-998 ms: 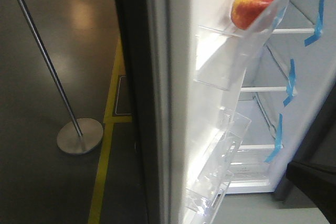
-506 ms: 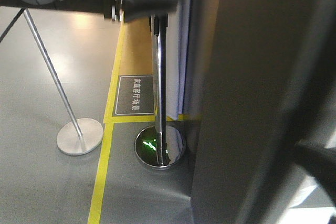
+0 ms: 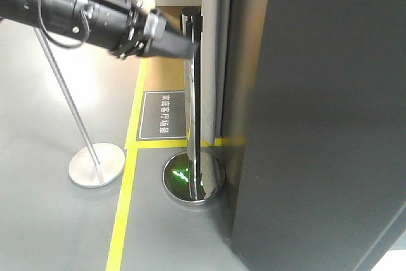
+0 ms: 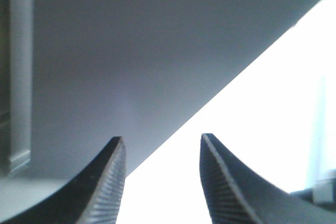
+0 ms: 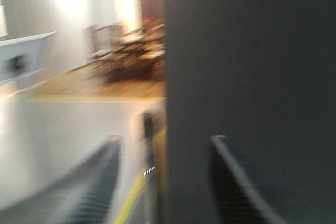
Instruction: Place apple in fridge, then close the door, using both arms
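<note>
Filling the right half of the front view, the door (image 3: 317, 118) shows only its dark grey face; the apple cannot be seen in any view. The left gripper (image 4: 160, 182) has its fingers (image 4: 107, 182) parted and empty — the grey slab looms just beyond them. The right gripper (image 5: 163, 182) is likewise spread, blurred, the door close ahead. A black arm (image 3: 95, 14) reaches across toward the door edge, above a steel pole (image 3: 193, 125).

Your left arm (image 3: 82, 14) reaches in from the upper left, stretched out sideways. Left gripper (image 4: 160, 182) has its jaws apart, and right gripper (image 5: 165, 182) too, both holding nothing.
</note>
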Available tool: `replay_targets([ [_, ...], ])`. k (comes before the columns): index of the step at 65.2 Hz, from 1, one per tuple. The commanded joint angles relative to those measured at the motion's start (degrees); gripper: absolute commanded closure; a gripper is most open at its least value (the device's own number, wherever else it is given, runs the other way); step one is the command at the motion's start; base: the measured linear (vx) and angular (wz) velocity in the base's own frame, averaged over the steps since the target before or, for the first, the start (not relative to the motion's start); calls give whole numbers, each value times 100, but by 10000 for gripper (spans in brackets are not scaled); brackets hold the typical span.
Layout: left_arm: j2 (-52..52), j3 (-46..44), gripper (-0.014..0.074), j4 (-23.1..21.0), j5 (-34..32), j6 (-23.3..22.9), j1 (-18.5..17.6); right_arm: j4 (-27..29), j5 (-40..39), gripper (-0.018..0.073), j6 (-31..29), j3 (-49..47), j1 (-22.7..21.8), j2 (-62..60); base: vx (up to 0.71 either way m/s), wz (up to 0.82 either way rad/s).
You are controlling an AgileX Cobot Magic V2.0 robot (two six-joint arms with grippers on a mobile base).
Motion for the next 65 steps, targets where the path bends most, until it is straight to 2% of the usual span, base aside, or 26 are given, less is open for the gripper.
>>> replay_targets([
  [1,-245,-174,273,45,-279,-162,-3,-67,-1300,25,-223,-415,-32,614,0,0],
  [10,-245,-174,273,321,-348,-162,-3,106,-2482,-8,-705,-820,-51,1672,0,0],
  [18,-245,-174,273,511,-363,-162,-3,398,-3041,3,-1182,-1299,-51,2585,0,0],
  [23,-245,-174,273,535,-370,-162,-3,729,-3412,8,-1572,-1646,-51,3102,0,0],
  [31,-245,-174,273,535,-370,-162,-3,1552,-3731,10,-2369,-2289,-51,3846,0,0],
  [41,-245,-174,273,535,-376,-162,-3,2223,-3755,10,-3246,-2965,-120,4501,0,0],
  [50,-245,-174,273,535,-371,-162,-3,2921,-3626,10,-3394,-3524,-537,4985,0,0],
  [56,-245,-174,273,535,-376,-162,-3,3309,-3087,17,-3438,-3812,-931,5219,0,0],
  [65,-245,-174,273,543,-427,-162,-3,3318,-1849,38,-3438,-4121,-1449,5522,0,0],
])
